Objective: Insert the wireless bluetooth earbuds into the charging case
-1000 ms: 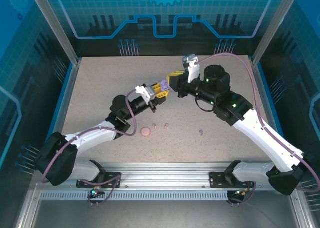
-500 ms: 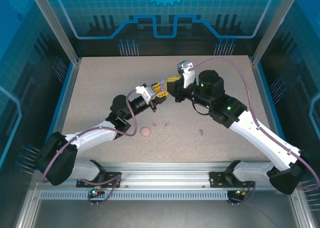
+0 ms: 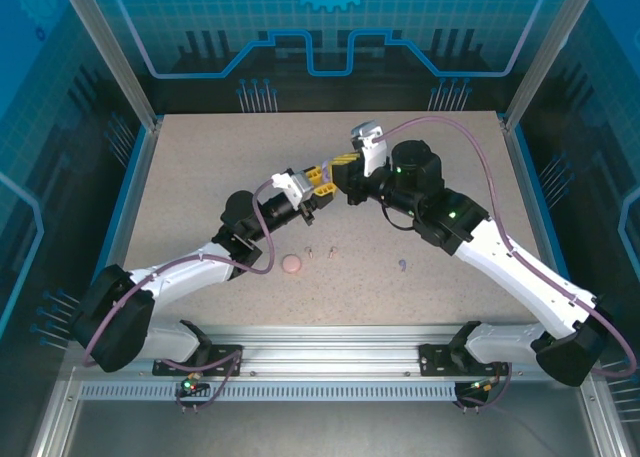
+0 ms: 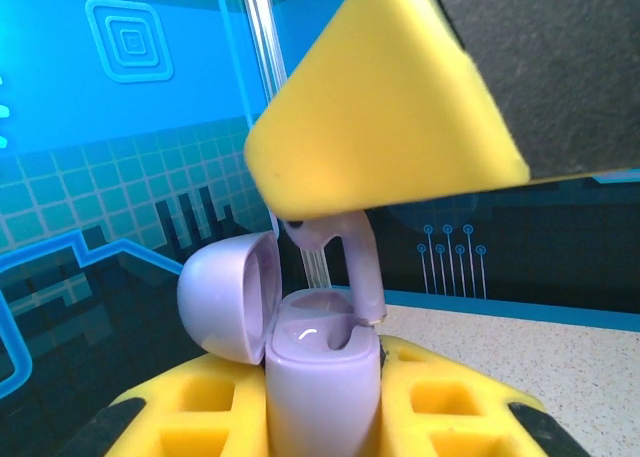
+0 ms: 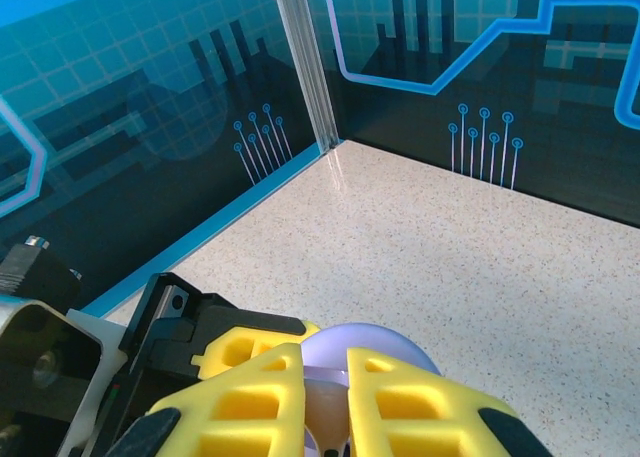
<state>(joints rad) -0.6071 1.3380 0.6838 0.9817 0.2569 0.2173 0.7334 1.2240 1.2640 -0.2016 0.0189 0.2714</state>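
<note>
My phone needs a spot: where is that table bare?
Bare: the table along its far edge and left side. Crowded: the centre, where left gripper and right gripper meet, and nearer, the pink case, pink earbuds, loose purple earbud.

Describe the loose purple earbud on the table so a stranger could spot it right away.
Find the right arm's white forearm over the speckled table. Just left of it, toward the near edge, lies the purple earbud. It lies alone, purple where the two buds and round case farther left are pale pink.

Bright, even light — soft shadows, mild glare, slightly blurred close foreground
</note>
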